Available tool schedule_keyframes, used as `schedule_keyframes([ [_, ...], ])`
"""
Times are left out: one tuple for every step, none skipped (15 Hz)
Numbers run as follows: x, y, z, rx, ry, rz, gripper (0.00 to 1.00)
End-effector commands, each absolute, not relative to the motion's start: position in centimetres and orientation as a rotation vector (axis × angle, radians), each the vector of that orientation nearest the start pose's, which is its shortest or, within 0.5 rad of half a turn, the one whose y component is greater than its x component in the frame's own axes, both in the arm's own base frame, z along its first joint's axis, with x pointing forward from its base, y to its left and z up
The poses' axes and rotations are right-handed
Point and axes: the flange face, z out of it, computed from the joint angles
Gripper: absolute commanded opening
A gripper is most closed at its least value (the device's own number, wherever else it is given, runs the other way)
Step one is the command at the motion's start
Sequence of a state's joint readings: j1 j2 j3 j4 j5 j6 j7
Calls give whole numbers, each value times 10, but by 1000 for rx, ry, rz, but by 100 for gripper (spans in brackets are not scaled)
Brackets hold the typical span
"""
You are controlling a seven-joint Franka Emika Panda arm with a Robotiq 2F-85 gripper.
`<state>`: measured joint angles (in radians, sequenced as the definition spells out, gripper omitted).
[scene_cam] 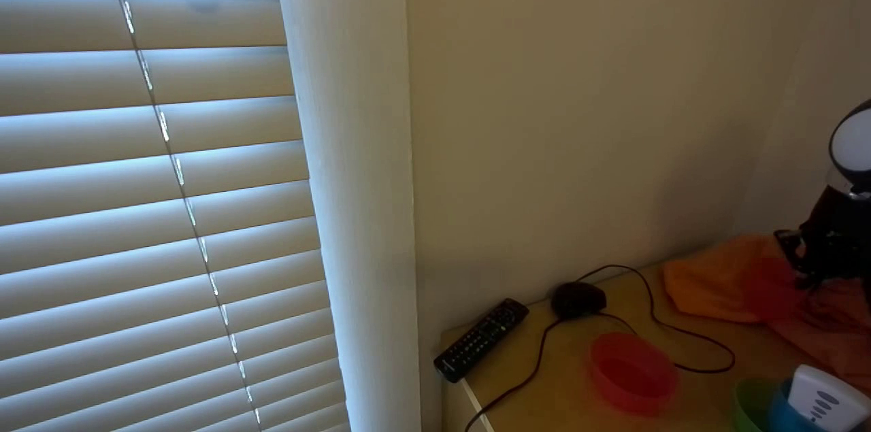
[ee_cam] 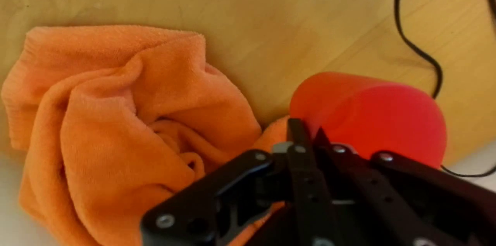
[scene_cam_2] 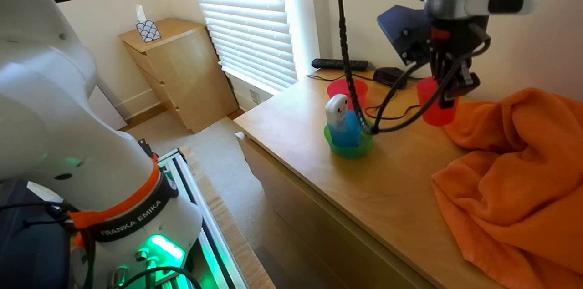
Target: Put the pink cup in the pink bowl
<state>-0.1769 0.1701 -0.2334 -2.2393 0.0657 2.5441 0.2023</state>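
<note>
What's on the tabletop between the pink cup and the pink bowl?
A loop of thin black cable lies between the pink cup and the pink bowl, showing in both exterior views.

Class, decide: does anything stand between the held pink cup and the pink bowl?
Only a thin black cable, lying on the wooden top between the pink cup and the pink bowl. Nothing taller visibly blocks the way; the green bowl sits off to one side.

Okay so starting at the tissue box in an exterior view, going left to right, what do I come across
Tissue box, window blinds, pink bowl, small black object, pink cup, orange cloth. The remote control and green bowl overlap the pink bowl's span, so I skipped them.
</note>
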Motion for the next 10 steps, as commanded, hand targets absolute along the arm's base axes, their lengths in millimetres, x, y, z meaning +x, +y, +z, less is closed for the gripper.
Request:
schedule_keyframes([
  [486, -178, 370, -3035, 733, -290, 1],
  [486, -166, 383, -3044, 652, -305, 1],
  [486, -151, 396, -3047, 564, -320, 1],
  [485, -134, 405, -3047, 477, -325, 1],
  [484, -119, 415, -3051, 388, -331, 1],
  [483, -102, 421, -3061, 297, -336, 1],
  [484, -85, 424, -3064, 205, -331, 1],
  [485, -70, 428, -3056, 116, -325, 1],
  [485, -62, 428, -3042, 36, -305, 1],
  [495, -75, 429, -3070, 167, -336, 4],
])
